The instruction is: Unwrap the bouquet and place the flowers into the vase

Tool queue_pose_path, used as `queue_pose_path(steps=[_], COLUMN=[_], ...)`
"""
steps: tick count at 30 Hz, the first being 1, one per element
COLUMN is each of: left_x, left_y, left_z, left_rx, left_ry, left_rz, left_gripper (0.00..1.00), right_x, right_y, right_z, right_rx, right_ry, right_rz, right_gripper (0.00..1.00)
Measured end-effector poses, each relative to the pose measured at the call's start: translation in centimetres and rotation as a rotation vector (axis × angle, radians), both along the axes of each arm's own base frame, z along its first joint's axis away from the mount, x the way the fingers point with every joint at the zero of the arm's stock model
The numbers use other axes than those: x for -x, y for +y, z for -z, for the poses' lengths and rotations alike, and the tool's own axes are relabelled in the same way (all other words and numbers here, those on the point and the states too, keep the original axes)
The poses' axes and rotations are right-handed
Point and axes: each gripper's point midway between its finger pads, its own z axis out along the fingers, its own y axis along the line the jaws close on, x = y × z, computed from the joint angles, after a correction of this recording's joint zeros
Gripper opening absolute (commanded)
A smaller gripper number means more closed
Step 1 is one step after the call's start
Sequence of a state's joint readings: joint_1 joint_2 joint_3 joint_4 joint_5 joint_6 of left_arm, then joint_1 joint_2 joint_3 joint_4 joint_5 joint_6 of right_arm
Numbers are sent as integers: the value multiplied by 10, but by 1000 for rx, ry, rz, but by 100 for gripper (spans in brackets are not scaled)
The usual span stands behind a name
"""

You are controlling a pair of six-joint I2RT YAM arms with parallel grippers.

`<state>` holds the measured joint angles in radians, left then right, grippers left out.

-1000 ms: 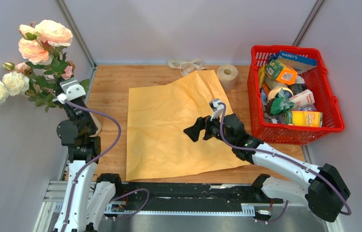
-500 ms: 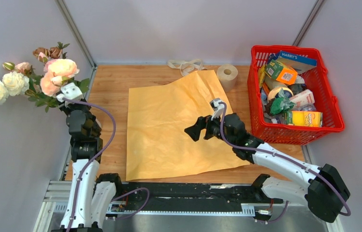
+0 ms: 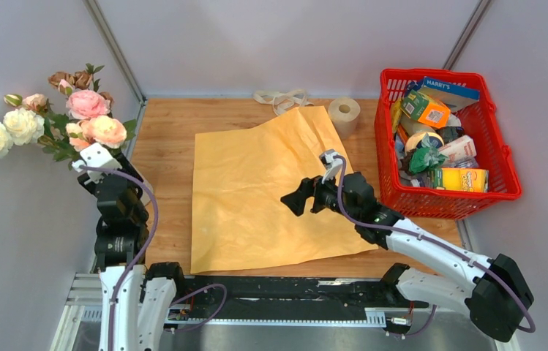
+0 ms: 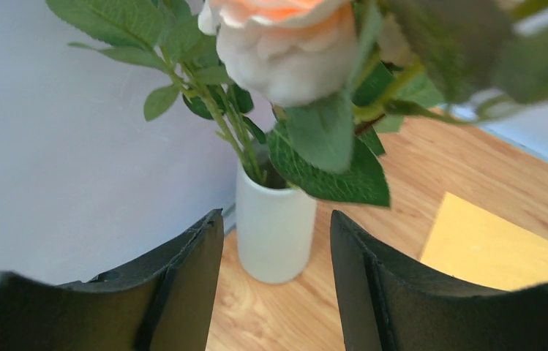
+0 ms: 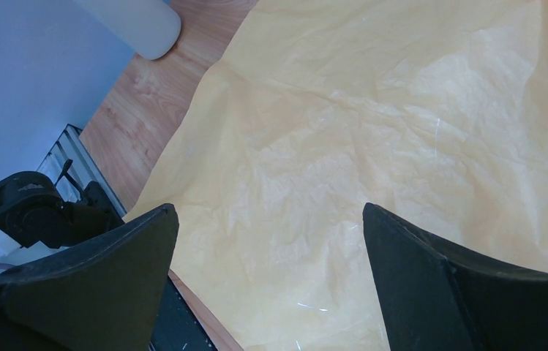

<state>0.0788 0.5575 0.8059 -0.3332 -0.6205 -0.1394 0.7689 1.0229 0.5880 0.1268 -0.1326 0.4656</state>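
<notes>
Your left claw (image 4: 274,216) is open with nothing between its fingers, on the near side of the vase (image 4: 274,234). The flowers (image 3: 84,117) stand in that vase at the left edge of the table (image 3: 172,128). Your right claw (image 5: 268,212) gapes wide above the yellow paper (image 3: 256,183), holding nothing.

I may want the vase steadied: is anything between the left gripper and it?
Nothing visible does. The vase stands on the table straight ahead of the left gripper, with leaves of the flowers above it.
</notes>
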Motion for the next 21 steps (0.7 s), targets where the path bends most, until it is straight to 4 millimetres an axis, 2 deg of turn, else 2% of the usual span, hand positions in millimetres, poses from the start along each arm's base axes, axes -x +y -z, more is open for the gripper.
queue_pose_path(steps=[1, 7, 11, 15, 18, 21], left_x=[3, 17, 20, 17, 19, 28], left_y=[-4, -38, -70, -112, -146, -174], left_z=[0, 2, 17, 49, 93, 124], left_rx=[16, 130, 254, 441, 609, 740], left_ry=[-1, 11, 42, 94, 166, 215], left_rz=[18, 195, 335, 506, 623, 731], left_gripper=[72, 73, 74, 75, 75, 75], right_x=[0, 3, 5, 9, 9, 7], right_y=[0, -2, -4, -10, -15, -23], right_z=[0, 3, -4, -17, -34, -50], right_rx=[1, 25, 47, 51, 47, 56], right_ry=[1, 27, 37, 23, 0, -25], right_rz=[0, -7, -6, -3, 11, 46], right_gripper=[100, 100, 100, 100, 100, 100])
